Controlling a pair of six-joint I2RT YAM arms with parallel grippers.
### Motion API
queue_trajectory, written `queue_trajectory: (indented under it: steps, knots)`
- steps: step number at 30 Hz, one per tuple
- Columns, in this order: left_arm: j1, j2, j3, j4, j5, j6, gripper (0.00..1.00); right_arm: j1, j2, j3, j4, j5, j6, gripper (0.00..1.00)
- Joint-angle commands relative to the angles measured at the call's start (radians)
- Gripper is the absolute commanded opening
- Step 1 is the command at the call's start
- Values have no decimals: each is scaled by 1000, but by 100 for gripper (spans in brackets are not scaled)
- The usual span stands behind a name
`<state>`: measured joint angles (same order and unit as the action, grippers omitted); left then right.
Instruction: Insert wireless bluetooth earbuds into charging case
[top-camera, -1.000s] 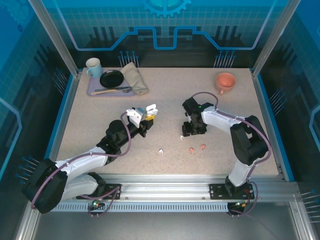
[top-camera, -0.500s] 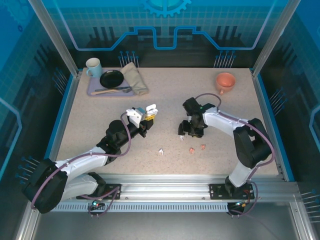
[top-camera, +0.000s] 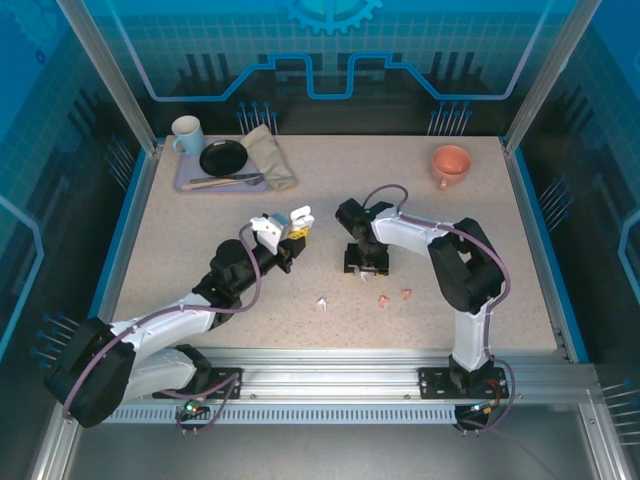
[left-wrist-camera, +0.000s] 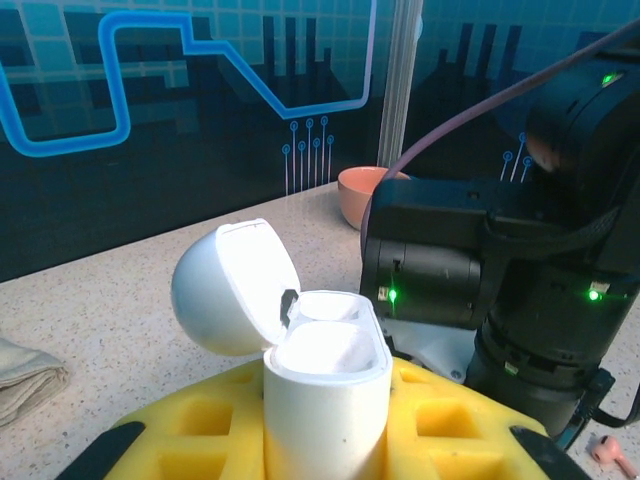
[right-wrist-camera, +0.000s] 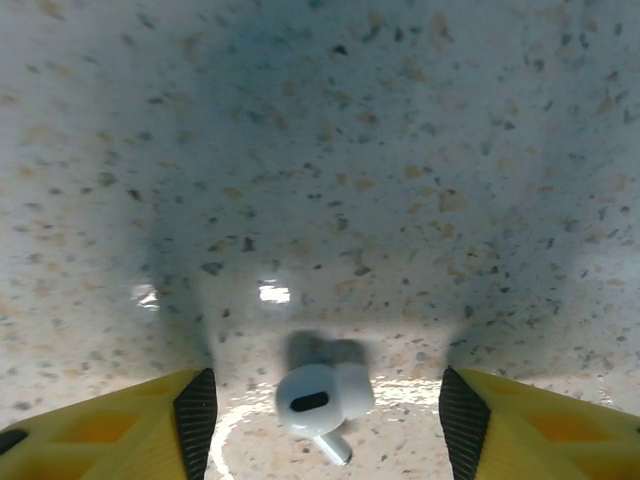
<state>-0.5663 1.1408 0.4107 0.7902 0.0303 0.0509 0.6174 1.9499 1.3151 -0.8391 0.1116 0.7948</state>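
Note:
My left gripper (top-camera: 292, 232) is shut on the white charging case (left-wrist-camera: 325, 385), held upright between yellow fingers (left-wrist-camera: 190, 425) with its round lid (left-wrist-camera: 232, 288) swung open; the case (top-camera: 302, 216) is raised above the table's middle. My right gripper (top-camera: 365, 264) points down at the table, open. A white earbud (right-wrist-camera: 320, 398), slightly blurred, sits between its ribbed pads (right-wrist-camera: 195, 418) and touches neither. Another white earbud (top-camera: 322, 302) and two salmon-pink earbuds (top-camera: 385, 298) (top-camera: 405, 294) lie loose nearer the front. One pink earbud (left-wrist-camera: 612, 455) shows in the left wrist view.
A lilac tray (top-camera: 183, 183) at the back left carries a mug (top-camera: 186, 132), a black plate (top-camera: 222, 157), cutlery and a folded cloth (top-camera: 270, 155). A salmon cup (top-camera: 451, 163) stands at the back right. The right arm's body (left-wrist-camera: 500, 260) looms just beyond the case.
The right gripper has shifted left towards the held case, with its arm folding in. The left arm and the case have stayed put.

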Motion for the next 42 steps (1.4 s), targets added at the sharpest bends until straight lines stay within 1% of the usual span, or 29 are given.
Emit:
queue_trajectory:
  steps: [1, 17, 27, 42]
  knots:
    - [12, -6, -2, 52, 5, -20, 0, 16, 18, 24, -36, 29, 22, 61]
    - [22, -4, -10, 63, 11, -32, 0, 5, 44, 3, -5, 22, 5, 42]
    - [23, 4, 3, 56, 17, -35, 0, -22, 27, -37, 23, 7, -12, 37]
    - [23, 14, 20, 43, 26, -38, 0, -33, 4, -66, 49, -12, -29, 26]
